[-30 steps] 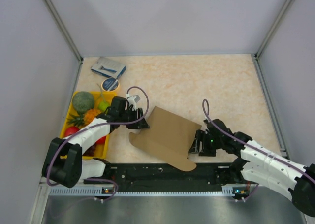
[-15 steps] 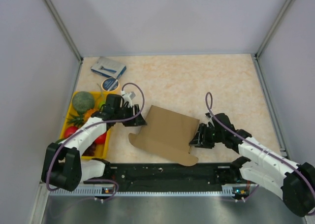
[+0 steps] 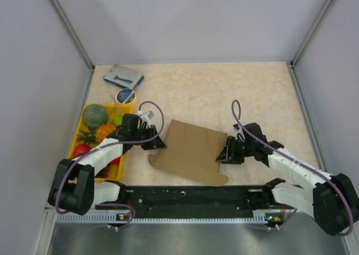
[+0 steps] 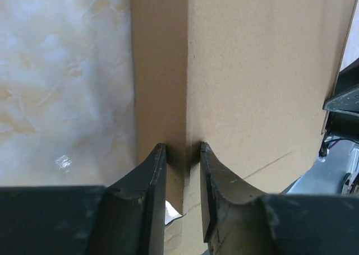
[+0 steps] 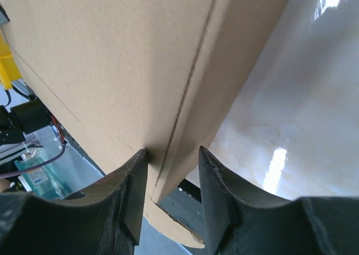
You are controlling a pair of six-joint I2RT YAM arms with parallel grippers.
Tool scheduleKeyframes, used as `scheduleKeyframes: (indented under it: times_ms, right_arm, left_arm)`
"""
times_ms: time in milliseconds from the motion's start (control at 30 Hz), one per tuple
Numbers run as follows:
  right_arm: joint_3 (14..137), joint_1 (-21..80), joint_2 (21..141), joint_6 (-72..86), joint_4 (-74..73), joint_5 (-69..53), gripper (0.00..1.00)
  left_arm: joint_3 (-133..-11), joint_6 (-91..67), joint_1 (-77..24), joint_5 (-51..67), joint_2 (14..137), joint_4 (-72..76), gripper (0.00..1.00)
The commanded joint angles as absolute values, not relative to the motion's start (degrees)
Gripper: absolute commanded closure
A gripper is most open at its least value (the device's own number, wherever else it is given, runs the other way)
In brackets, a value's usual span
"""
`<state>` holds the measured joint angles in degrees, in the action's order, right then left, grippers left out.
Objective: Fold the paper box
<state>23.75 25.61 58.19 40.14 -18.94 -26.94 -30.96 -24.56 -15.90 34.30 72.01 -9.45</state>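
Note:
The paper box [image 3: 190,151] is a brown cardboard sheet lying partly folded on the table near the front edge, between the two arms. My left gripper [image 3: 160,143] sits at its left edge. In the left wrist view that gripper [image 4: 180,148] is shut on the paper box [image 4: 258,70], its jaws pinching a creased edge where a flap bends down. My right gripper [image 3: 222,156] is at the sheet's right edge. In the right wrist view it [image 5: 173,151] is still part open around the edge of the paper box [image 5: 112,53], with the creased flap edge between its jaws.
A yellow tray [image 3: 130,107] of fruit stands at the left, under the left arm. Behind it lie a tape roll [image 3: 124,96] and a blue-grey packet [image 3: 124,75]. A black rail [image 3: 190,196] runs along the near edge. Grey walls close in both sides and the back.
Both grippers have narrowed onto the sheet's edges. The right gripper has moved away from the near edge. The sheet has turned a little and lies squarer to the table.

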Motion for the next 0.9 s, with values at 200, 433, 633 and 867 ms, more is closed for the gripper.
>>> scheduleKeyframes:
  times_ms: [200, 433, 633, 867]
  right_arm:
    - [31.29, 25.05, 61.79, 34.02, -20.13, -21.36, 0.55]
    - [29.01, 24.96, 64.85, 34.72, -15.3, -22.24, 0.55]
    - [32.33, 24.0, 69.42, 30.68, -14.94, -16.44, 0.59]
    - [50.79, 28.71, 72.35, 21.1, -35.92, -0.83, 0.28]
  left_arm:
    - [-32.17, -24.26, -17.4, 28.92, 66.97, -12.22, 0.42]
    - [-29.89, -24.78, -17.4, 30.76, 74.17, -5.47, 0.64]
    - [-31.46, -27.51, -17.4, 31.38, 78.13, -0.97, 0.75]
    - [-39.98, -22.51, -15.56, 24.62, 70.25, -12.64, 0.43]
